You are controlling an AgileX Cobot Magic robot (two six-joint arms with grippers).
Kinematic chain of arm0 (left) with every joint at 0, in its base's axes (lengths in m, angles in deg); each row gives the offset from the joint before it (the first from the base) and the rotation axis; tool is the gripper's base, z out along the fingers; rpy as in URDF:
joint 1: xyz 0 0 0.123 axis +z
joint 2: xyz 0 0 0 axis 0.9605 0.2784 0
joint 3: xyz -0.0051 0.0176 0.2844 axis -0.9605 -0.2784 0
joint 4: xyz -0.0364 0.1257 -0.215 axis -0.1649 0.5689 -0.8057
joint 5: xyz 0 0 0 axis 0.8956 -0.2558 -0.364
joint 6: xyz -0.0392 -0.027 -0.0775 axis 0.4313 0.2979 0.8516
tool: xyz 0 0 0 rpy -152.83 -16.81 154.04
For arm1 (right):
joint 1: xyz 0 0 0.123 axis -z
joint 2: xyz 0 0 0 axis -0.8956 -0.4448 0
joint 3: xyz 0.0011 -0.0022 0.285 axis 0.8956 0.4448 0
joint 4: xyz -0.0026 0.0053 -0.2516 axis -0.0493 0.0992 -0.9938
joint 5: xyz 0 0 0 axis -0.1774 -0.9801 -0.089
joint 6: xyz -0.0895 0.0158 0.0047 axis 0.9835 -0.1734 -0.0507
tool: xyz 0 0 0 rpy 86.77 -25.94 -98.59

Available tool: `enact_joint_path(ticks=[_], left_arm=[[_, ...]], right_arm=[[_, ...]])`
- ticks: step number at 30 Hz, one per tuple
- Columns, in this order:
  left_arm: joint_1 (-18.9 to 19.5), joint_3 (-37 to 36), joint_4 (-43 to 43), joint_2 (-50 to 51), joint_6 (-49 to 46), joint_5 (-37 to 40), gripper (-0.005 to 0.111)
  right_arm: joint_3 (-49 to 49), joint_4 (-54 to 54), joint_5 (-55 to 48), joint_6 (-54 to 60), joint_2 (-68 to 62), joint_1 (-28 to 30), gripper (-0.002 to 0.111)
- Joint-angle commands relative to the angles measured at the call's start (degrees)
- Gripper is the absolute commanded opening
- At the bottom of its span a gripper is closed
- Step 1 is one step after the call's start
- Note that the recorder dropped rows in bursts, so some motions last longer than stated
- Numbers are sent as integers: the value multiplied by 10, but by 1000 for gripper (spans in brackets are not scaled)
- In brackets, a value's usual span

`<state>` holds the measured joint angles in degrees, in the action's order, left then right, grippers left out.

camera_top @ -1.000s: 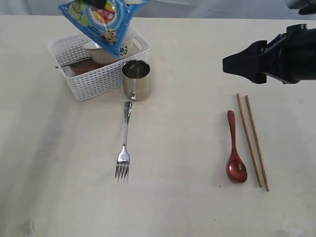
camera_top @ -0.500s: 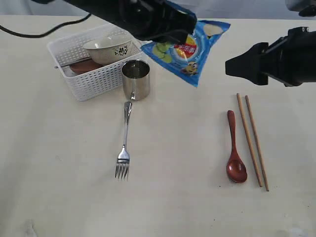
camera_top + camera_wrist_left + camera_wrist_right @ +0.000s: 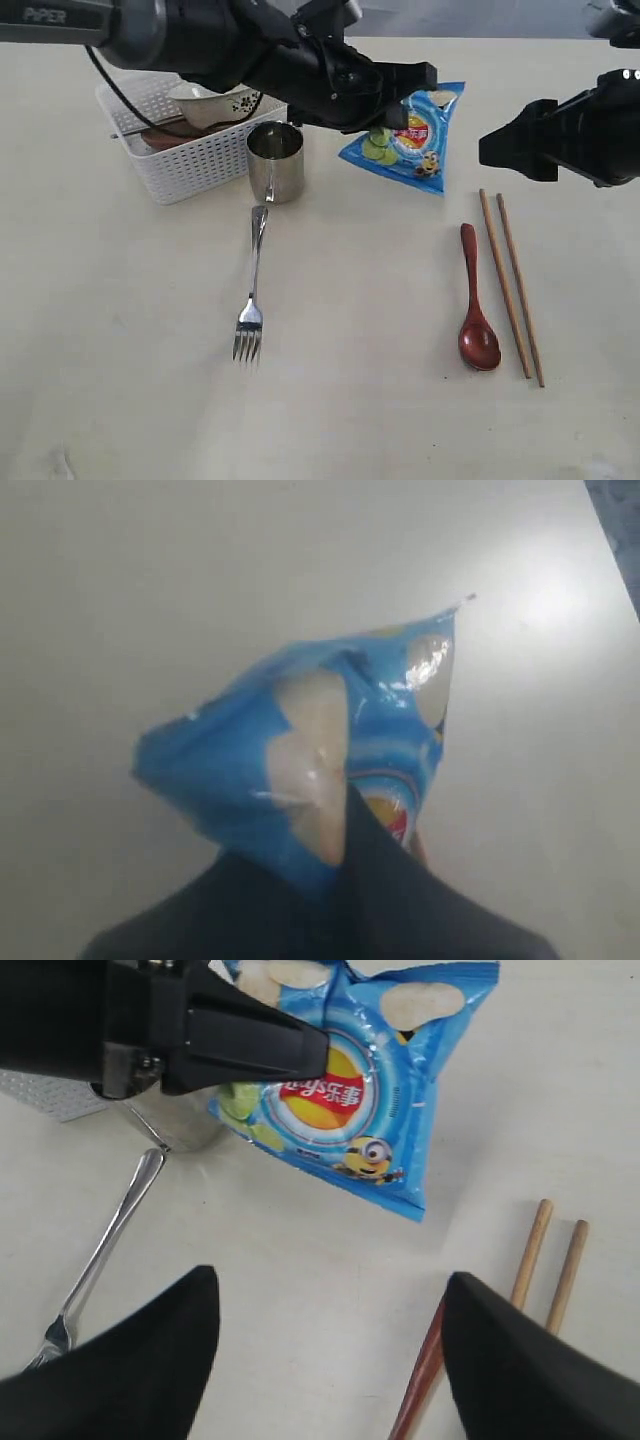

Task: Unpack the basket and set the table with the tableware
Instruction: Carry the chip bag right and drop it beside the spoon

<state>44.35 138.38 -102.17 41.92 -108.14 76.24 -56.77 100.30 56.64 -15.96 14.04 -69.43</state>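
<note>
The pale cream table (image 3: pixel 120 390) carries a white lattice basket (image 3: pixel 195 165) at the far left of the exterior view, with a steel cup (image 3: pixel 275 160) standing upright just beside the basket's near corner (touching or not, I cannot tell). A silver fork (image 3: pixel 252 290) lies in front of the cup, tines toward the near edge. Well apart to the right, a dark red spoon (image 3: pixel 476 305) lies just beside two wooden chopsticks (image 3: pixel 512 285).
</note>
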Motion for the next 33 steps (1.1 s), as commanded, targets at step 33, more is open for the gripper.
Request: enact_joint_path(ticks=[33], left_arm=[[19,41,63,-88,34,46,40]], right_arm=[[-3,-3,-6,-5,3,3,61]])
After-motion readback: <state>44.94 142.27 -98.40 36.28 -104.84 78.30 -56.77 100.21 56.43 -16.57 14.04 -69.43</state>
